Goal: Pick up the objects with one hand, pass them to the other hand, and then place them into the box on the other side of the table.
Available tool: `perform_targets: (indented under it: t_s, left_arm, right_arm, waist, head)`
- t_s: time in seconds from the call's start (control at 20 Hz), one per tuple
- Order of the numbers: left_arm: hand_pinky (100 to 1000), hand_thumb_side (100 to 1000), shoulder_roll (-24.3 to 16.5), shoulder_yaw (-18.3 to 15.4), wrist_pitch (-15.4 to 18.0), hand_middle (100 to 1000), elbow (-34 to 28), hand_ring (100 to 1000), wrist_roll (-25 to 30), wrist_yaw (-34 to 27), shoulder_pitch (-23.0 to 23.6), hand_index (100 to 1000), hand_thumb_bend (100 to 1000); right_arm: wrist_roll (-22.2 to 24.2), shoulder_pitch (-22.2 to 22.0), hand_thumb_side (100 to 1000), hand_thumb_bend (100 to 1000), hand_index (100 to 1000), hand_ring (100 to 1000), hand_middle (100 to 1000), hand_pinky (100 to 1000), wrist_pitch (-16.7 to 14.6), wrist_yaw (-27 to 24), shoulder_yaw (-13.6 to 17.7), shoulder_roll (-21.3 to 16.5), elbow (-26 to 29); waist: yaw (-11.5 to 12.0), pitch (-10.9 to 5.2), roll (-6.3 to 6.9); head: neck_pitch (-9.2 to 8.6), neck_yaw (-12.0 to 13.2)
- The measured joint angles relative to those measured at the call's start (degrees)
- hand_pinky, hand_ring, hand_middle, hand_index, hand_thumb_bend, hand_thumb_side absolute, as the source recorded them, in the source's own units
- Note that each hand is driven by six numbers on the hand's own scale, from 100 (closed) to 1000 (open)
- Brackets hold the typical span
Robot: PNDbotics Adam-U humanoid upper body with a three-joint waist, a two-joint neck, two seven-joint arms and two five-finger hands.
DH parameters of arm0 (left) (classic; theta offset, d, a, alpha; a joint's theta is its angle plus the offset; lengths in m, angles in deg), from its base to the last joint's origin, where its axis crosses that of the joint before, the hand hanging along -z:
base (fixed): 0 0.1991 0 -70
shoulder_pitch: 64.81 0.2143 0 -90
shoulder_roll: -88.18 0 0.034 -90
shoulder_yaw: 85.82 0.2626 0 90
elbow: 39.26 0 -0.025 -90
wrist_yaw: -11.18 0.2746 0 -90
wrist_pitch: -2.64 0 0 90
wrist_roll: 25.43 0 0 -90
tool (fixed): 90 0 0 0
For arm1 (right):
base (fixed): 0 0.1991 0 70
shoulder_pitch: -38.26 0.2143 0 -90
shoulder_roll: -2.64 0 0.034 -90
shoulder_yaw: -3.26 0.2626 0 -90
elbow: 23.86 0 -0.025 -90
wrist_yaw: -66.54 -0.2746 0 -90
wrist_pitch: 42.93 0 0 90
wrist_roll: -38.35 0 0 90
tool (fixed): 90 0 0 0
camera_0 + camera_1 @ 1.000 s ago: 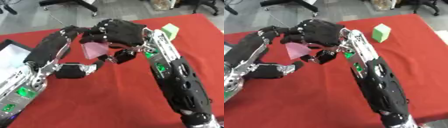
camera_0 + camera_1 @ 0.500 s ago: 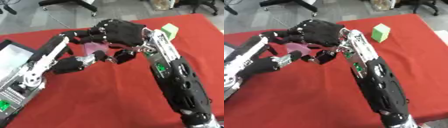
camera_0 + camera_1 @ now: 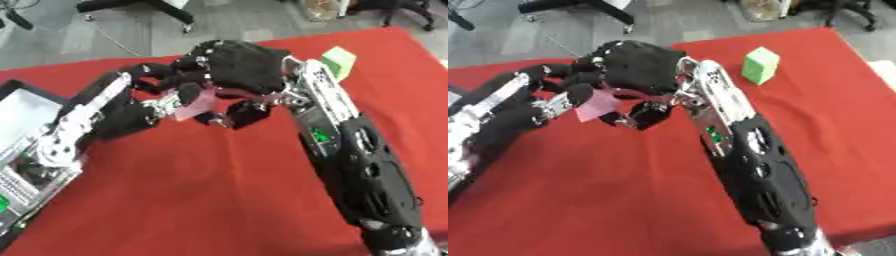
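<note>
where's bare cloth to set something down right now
Bare red tablecloth runs wide in front of the hands, between both arms. Crowded mid-table: left hand and right hand meet around the pink object. A green block occupies the far right.

Left hand [image 3: 131, 112] and right hand [image 3: 241, 70] together, fingers curled.

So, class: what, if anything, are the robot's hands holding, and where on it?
A pink block is held between both hands above the table: the right hand covers its top, while the left hand grips its left side.
</note>
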Motion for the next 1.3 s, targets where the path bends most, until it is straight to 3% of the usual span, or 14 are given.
perform_targets:
  t_s: [0.45,1.3]
  left_arm:
    - [610,782,0.8,1.8,-6.0,857,0.0,840,-10.5,-1.3,-0.6,896,599]
    - [583,799,1.4,3.2,-4.6,815,0.4,803,-11.9,-7.9,-1.6,867,578]
  right_arm:
    - [0.1,0.3,100,100,710,675,252,701,0.0,-0.1,0.4,-0.1,0.4]
    - [0.7,0.3,100,100,709,671,252,696,0.2,-0.6,0.7,-0.4,1.0]
  waist:
    - [-0.2,0.0,0.0]
    - [-0.5,0.0,0.0]
  head:
    - [0.0,0.1]
    - [0.0,0.3]
